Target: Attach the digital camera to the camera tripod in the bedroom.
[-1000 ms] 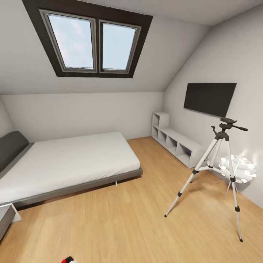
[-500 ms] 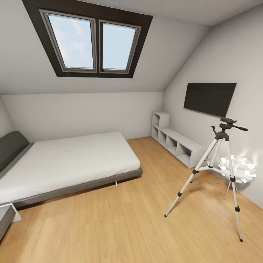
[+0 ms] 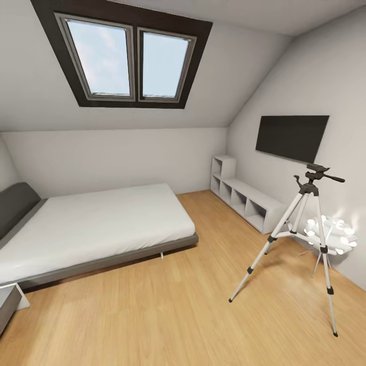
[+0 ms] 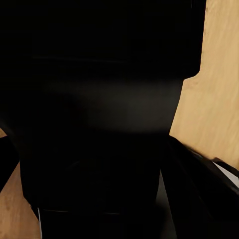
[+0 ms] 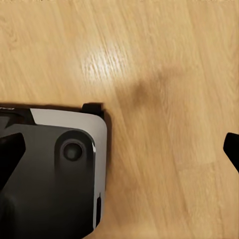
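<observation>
While the head view looks across the bedroom, the camera tripod [image 3: 309,189] stands upright on the wood floor [image 3: 178,315] at the right, its three legs spread and its black head and pan handle bare on top. Just beyond it, by the right wall, is a white lamp [image 3: 333,235]; a dark screen [image 3: 292,136] hangs on that wall above a low white shelf [image 3: 244,199]. The bed [image 3: 96,223] lies at the far left, under the skylight [image 3: 127,56].

In the left wrist view a black boxy bulk, seemingly the digital camera [image 4: 109,99], sits between the dark fingers of the left end effector [image 4: 99,164], which looks clamped on it, though the picture is very dark. In the right wrist view the right end effector [image 5: 124,154] is spread wide with nothing held, above the floor and a grey-and-black part of the robot's base [image 5: 59,169].
</observation>
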Controlling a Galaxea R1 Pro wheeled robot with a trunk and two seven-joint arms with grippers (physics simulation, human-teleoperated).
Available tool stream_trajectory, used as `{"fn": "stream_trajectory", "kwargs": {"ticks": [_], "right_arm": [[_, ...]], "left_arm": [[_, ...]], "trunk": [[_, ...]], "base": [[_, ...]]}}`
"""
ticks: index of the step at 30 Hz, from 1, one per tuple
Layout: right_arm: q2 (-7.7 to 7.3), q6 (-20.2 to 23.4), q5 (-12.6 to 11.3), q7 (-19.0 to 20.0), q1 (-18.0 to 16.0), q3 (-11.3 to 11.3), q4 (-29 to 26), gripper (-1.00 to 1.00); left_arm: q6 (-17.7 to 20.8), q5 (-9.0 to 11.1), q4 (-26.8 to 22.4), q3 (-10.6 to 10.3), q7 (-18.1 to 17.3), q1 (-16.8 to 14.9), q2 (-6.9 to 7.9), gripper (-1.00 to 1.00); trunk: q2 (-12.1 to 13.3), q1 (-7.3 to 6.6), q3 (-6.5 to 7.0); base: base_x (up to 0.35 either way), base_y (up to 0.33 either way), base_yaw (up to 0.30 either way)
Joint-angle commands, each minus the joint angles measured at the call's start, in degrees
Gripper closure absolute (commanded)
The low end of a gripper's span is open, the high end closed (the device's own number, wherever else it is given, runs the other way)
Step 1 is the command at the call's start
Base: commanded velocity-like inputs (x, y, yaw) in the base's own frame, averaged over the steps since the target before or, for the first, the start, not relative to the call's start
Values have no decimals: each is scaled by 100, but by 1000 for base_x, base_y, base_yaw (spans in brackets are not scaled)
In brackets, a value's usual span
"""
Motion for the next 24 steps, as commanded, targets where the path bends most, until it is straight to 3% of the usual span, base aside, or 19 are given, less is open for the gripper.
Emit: {"fn": "stream_trajectory", "kwargs": {"ticks": [1,24], "right_arm": [[-1,2,49,13,-4,-49,10,-100],[-2,14,51,13,93,-57,6,-100]], "left_arm": [[19,50,-1,-46,-22,5,2,100],[-157,109,-10,-39,-34,30,-15,100]], "trunk": [[-4,2,-2],[-4,2,-2]], "base": [[0,0,0],[0,0,-10]]}}
